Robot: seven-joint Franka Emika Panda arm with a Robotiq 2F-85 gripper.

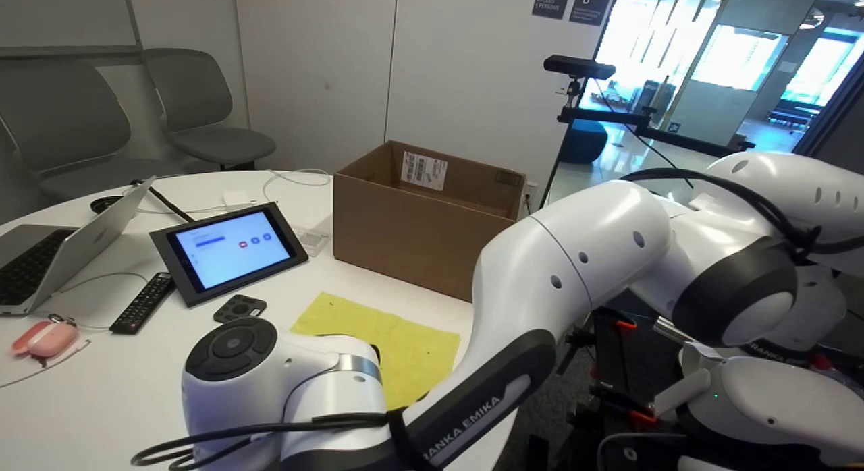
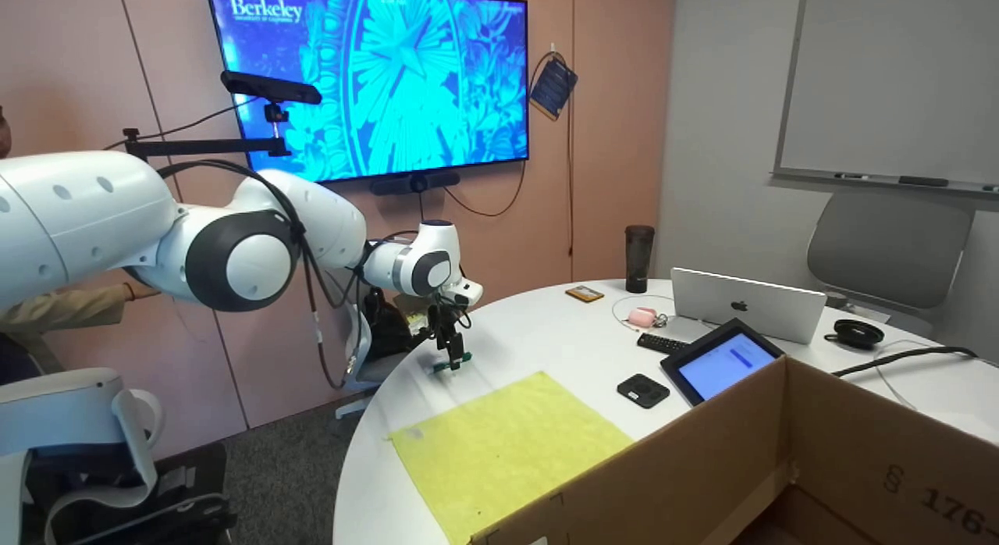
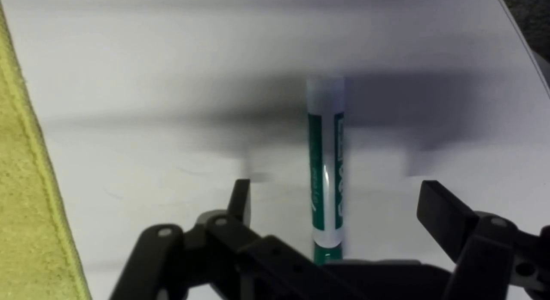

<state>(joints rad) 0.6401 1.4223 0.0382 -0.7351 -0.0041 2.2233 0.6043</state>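
A white and green marker point(image 3: 327, 171) lies on the white table. In the wrist view its green cap end is partly hidden behind the gripper's base. My gripper point(image 3: 336, 183) is open, with one dark finger on each side of the marker and a gap on both sides; neither finger touches it. In an exterior view the gripper point(image 2: 453, 362) points down close over the table's edge, with the marker point(image 2: 439, 367) showing beneath it. A yellow cloth point(image 3: 30, 184) lies beside the marker and also shows in both exterior views point(image 1: 398, 343) point(image 2: 507, 451). A further exterior view does not show the fingers.
An open cardboard box point(image 1: 412, 238) stands on the round table point(image 1: 121, 403). A tablet point(image 1: 229, 248), a laptop point(image 1: 94, 235), a remote point(image 1: 143, 302), a black puck-like device point(image 1: 239, 309) and a pink case point(image 1: 50, 338) lie around. A dark tumbler point(image 2: 638, 258) stands farther off.
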